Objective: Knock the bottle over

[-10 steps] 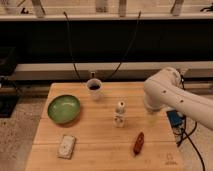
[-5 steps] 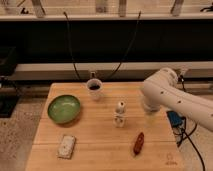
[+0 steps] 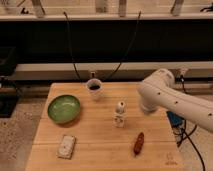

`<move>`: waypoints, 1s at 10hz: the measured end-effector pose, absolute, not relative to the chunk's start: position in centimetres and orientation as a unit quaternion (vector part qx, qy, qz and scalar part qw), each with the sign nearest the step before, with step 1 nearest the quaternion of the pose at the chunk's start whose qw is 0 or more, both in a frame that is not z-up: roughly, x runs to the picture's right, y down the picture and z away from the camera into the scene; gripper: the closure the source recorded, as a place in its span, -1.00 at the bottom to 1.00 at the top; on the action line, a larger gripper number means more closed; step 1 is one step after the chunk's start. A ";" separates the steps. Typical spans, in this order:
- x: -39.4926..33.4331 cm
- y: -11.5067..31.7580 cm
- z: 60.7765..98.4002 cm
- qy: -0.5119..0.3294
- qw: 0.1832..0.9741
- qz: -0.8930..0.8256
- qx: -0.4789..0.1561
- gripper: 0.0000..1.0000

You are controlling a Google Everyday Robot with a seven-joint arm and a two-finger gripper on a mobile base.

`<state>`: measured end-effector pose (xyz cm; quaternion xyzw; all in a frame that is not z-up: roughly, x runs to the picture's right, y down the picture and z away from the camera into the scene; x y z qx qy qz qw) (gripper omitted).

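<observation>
White plastic bottle with a white cap (image 3: 120, 114) stood upright near the middle of the light wooden table (image 3: 100, 150). Its pale label carried dark marks that could not be read.

At the left of the table sat a round green bowl (image 3: 64, 108). Nearer the front edge lay a flat white rectangular block (image 3: 66, 146) with faint markings, none legible. A white mug with dark contents (image 3: 94, 88) stood towards the back edge, between the bowl and the bottle and apart from both. Two dark cables (image 3: 70, 45) hung behind it.

Right of the bottle and closer to the front lay a small reddish-brown oblong object (image 3: 138, 143). A small dark mark (image 3: 171, 161) was printed at the table's front right corner, too faint to read.

The bulky white robot arm (image 3: 170, 97) reached in from the right. The gripper (image 3: 146, 106) at its low end hung just beside the bottle, on its right, without touching it. Whether the gripper was released or clenched could not be told.
</observation>
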<state>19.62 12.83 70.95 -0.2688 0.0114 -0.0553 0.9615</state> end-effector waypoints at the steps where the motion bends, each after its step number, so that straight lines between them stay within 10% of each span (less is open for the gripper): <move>1: 19.5 12.8 71.0 0.011 0.961 -0.057 -0.269 0.86; 10: 13.5 11.6 73.7 0.005 0.955 -0.116 -0.273 0.99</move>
